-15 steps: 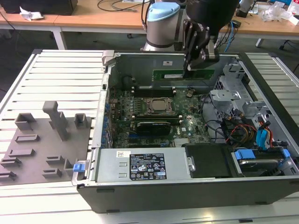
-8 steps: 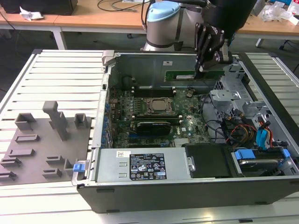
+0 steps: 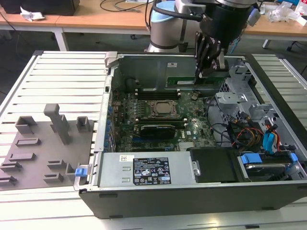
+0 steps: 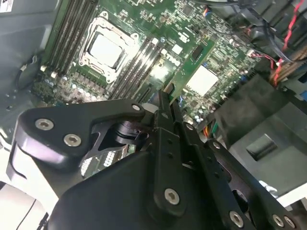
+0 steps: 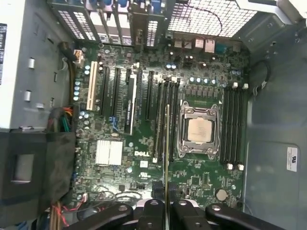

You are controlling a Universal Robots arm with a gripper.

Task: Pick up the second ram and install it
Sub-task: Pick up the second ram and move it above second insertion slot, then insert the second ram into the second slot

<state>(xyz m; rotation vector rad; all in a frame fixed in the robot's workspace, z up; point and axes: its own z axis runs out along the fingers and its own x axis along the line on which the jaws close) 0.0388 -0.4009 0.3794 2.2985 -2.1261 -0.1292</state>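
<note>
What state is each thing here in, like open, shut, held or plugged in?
Long flat green memory stick: held above the green motherboard, not in a slot.
Black robot gripper: shut on the stick.
Dark grey metal computer case: lying on its side, open.
Silver square processor socket: frame closed over a chip.

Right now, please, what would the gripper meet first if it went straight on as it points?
Probably the long black memory slots beside the silver processor socket: the gripper points down at them, and the narrow green ram stick it holds would touch first. Depth is unclear.
</note>
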